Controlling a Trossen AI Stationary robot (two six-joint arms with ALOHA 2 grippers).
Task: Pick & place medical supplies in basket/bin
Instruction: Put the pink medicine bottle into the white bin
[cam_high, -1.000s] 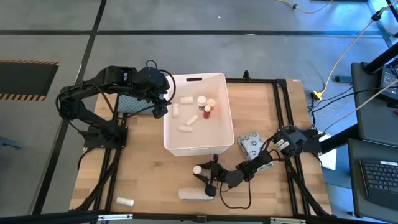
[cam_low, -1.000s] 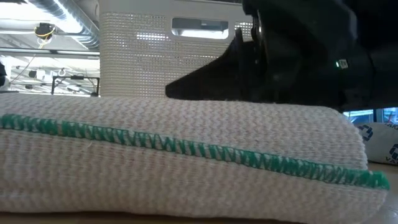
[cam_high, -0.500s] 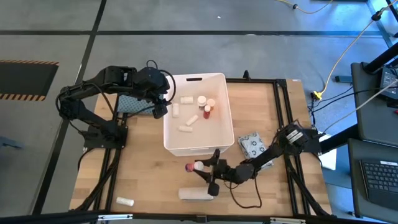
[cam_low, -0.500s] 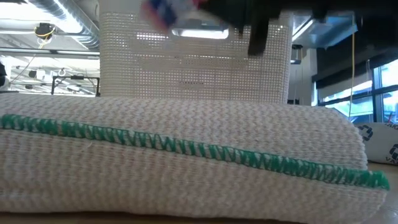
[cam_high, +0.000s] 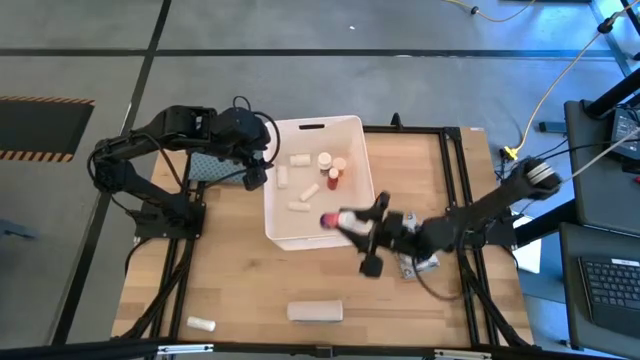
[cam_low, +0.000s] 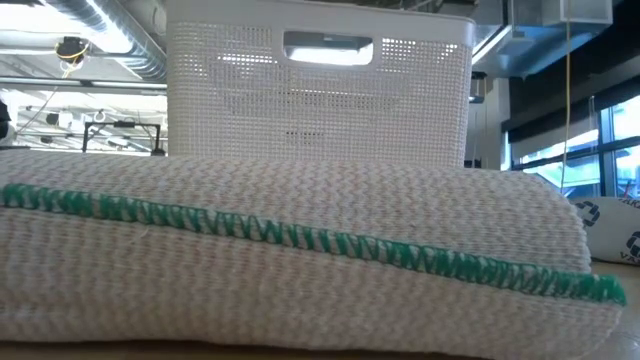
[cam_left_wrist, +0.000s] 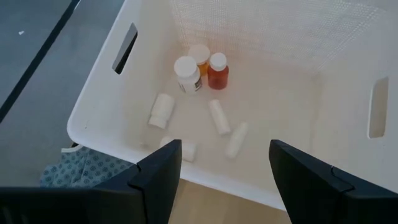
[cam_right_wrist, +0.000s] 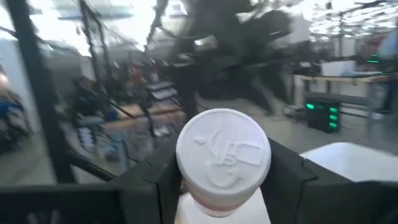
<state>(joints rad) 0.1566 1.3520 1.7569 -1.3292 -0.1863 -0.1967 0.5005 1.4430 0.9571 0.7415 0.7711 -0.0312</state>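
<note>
While seven supplies (cam_left_wrist: 218, 116) fill basket (cam_left_wrist: 99, 93), two remain outside

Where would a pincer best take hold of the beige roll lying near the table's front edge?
Across its middle, coming straight down from above. The beige roll lies flat on its side with open table around it, so the fingers can probably close over its narrow width; its long ends give less to grip. The right pincer, nearest, is busy carrying a bottle over the bin.

From straight overhead we see the whole table; at table height we look level, close against a beige woven roll (cam_low: 290, 255). Both views, and our left wrist camera looking down just beyond its fingers (cam_left_wrist: 159, 177), share the white rectangular plastic tub (cam_high: 355, 135).
</note>
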